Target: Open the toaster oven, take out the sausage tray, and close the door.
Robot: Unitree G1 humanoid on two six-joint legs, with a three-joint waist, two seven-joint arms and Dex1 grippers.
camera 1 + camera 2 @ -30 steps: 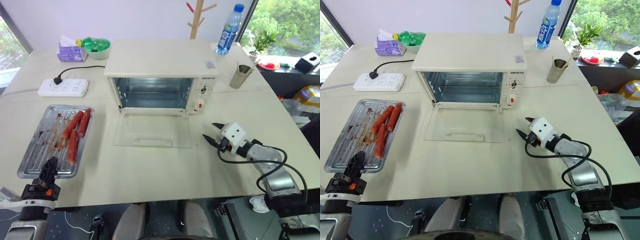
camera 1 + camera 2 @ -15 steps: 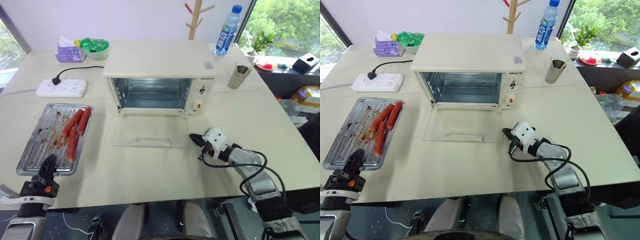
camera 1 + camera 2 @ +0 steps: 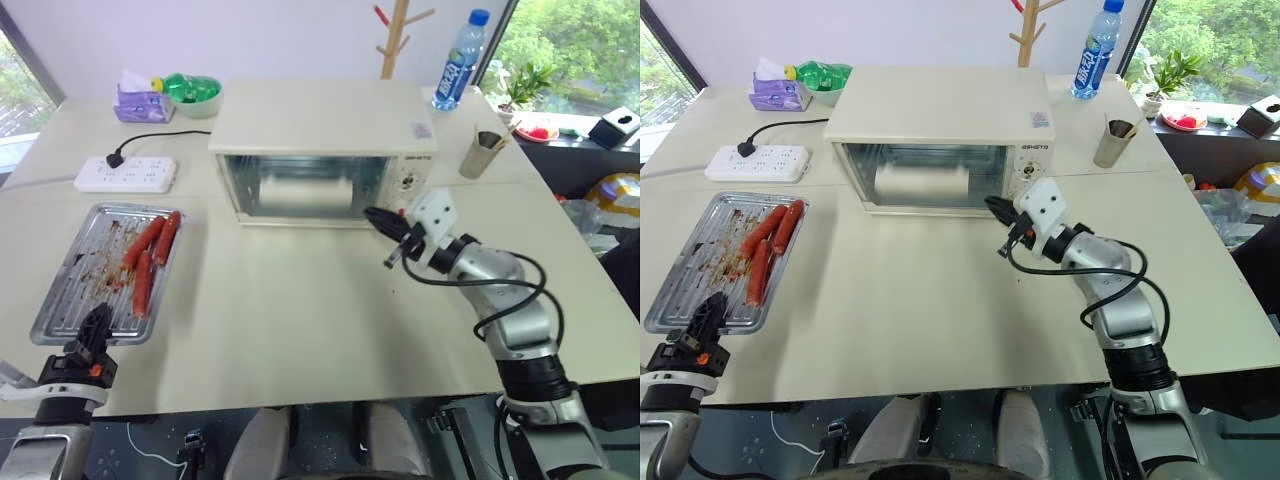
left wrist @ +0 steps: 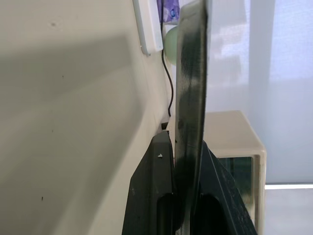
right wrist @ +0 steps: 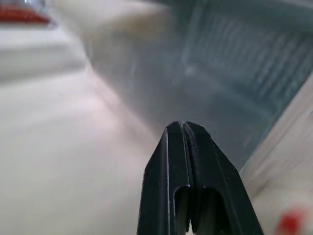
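Glass door point(image 3: 300, 186) looks shut, tray point(image 3: 100, 275) out on table point(image 3: 300, 330); my right gripper point(image 3: 997, 208) clenched empty, left gripper point(image 3: 95, 330) pinching tray rim.

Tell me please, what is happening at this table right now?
A humanoid robot is finishing with the cream-white boxy toaster oven. Its clear glass door is up against the front, and the shut right gripper is at the door's lower right corner. The shallow silver metal tray of red sausages lies on the table to the oven's left, with the left gripper shut on its near edge.
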